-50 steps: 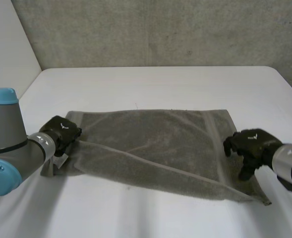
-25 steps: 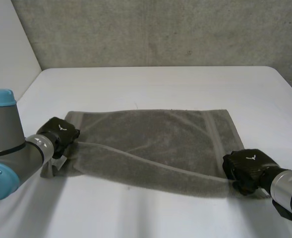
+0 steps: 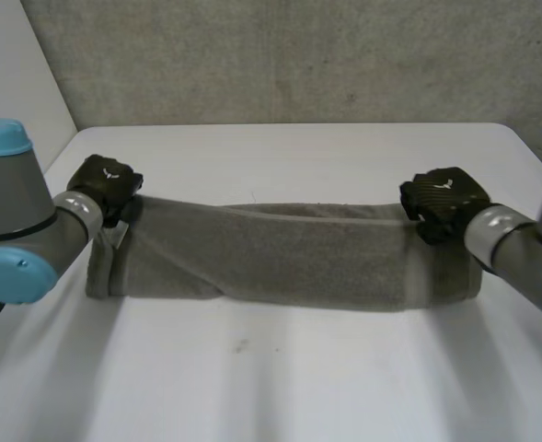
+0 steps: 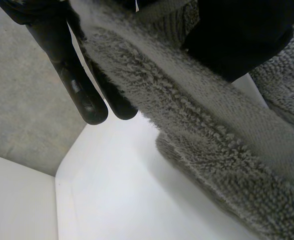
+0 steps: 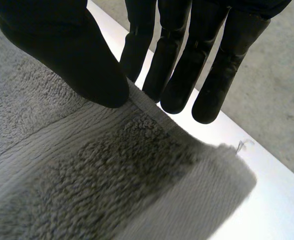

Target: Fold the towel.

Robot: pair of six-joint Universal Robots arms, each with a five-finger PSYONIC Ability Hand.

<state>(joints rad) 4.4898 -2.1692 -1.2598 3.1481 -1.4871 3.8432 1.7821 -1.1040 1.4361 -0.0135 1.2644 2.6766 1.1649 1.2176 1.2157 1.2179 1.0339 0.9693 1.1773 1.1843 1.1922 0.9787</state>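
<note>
The folded towel (image 3: 271, 258) covers its own lower layer.

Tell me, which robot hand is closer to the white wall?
The left hand, pinching the towel at the end nearest the white wall. The right hand pinches the other end, away from that wall.

Soft, even light; the towel (image 3: 280, 253) faintly shades the table (image 3: 298, 157).

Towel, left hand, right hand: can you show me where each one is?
towel (image 3: 280, 262), head view, middle of its folded top layer.
left hand (image 3: 105, 180), head view, back of the hand, at the towel's end.
right hand (image 3: 445, 201), head view, back of the hand, at the towel's other end.
</note>
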